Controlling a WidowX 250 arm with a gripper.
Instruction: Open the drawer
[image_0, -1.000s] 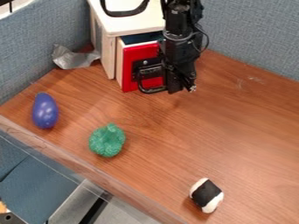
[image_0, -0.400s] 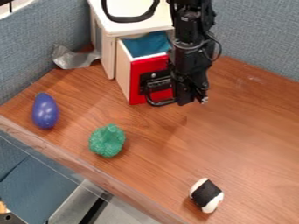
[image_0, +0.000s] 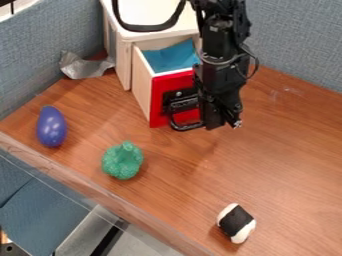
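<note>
One red-fronted drawer farther out than before, tool forward too.

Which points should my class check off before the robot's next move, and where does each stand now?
1. Drawer out of the cabinet: ok, its blue inside shows.
2. Gripper at the handle: ok, close beside it.
3. Firm hold on the handle: cannot tell.
4. Drawer at full travel: cannot tell.
5. Green bumpy object apart from the drawer: ok.
6. Purple object apart from the drawer: ok.
</note>
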